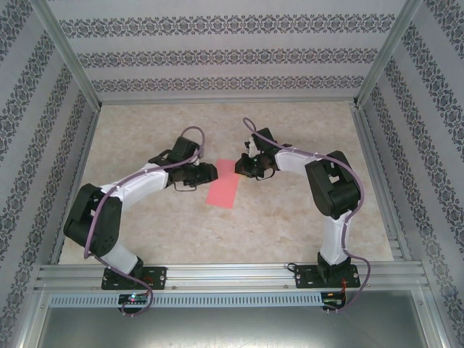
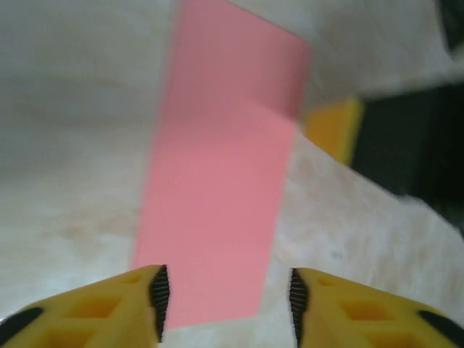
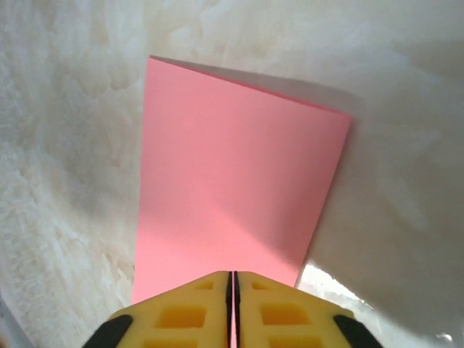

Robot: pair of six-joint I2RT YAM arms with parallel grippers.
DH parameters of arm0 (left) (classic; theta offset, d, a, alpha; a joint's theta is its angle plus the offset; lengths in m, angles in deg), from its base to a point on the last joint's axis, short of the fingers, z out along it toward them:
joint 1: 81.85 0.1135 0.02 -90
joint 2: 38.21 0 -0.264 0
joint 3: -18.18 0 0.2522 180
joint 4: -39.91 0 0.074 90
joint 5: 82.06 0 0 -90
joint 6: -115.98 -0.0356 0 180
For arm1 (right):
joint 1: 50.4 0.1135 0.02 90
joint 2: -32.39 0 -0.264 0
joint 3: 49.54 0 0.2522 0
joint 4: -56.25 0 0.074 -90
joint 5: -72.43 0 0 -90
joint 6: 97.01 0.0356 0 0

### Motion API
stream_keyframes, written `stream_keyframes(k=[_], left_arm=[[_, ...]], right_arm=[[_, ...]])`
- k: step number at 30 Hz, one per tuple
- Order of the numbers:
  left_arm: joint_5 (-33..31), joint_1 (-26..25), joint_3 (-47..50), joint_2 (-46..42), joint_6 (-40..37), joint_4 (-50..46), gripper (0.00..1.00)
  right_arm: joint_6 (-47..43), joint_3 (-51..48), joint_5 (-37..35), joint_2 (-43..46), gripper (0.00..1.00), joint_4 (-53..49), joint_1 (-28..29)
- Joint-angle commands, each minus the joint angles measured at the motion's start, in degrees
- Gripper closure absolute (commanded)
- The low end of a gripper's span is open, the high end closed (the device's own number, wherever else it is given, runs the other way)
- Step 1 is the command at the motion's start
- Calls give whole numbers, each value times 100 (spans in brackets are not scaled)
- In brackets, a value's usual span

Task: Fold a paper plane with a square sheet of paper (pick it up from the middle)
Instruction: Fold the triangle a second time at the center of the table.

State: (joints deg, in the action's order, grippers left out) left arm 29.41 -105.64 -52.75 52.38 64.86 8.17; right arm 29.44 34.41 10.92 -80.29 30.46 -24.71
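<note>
The sheet of paper (image 1: 226, 183), folded in half, lies on the table (image 1: 290, 217): light, limp, best pinched at an edge. The left gripper (image 2: 226, 297) is spread in the air by one long edge; the right gripper (image 3: 232, 290) is pressed together, perhaps nipping paper.

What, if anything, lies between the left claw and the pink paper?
Nothing visible does. The left claw is open in the air by one long edge of the paper. The right claw, closed, sits at the opposite edge, not in the way.
</note>
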Motion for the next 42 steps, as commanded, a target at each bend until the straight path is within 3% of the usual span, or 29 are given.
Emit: stream_keyframes(k=[1,6,10,23,42], left_arm=[[-328,369,277,-187,50,-602,37],[-505,527,422,-344,-81,-665,10],[-301,531,397,-342,-195,-621,0],[1165,475,564,-75,155,-201,0],[1552,29,488,479,665,14,8]], right_arm=[[-25,174,-855,330,80,-650,216],[158,533,-1151,213,73,-871,305],[264,1108,-1428,-221,70,-1164,342],[225,1832,-1617,-1096,69,-1561,339],[310,1414,-1451,-1308,70,-1418,147]])
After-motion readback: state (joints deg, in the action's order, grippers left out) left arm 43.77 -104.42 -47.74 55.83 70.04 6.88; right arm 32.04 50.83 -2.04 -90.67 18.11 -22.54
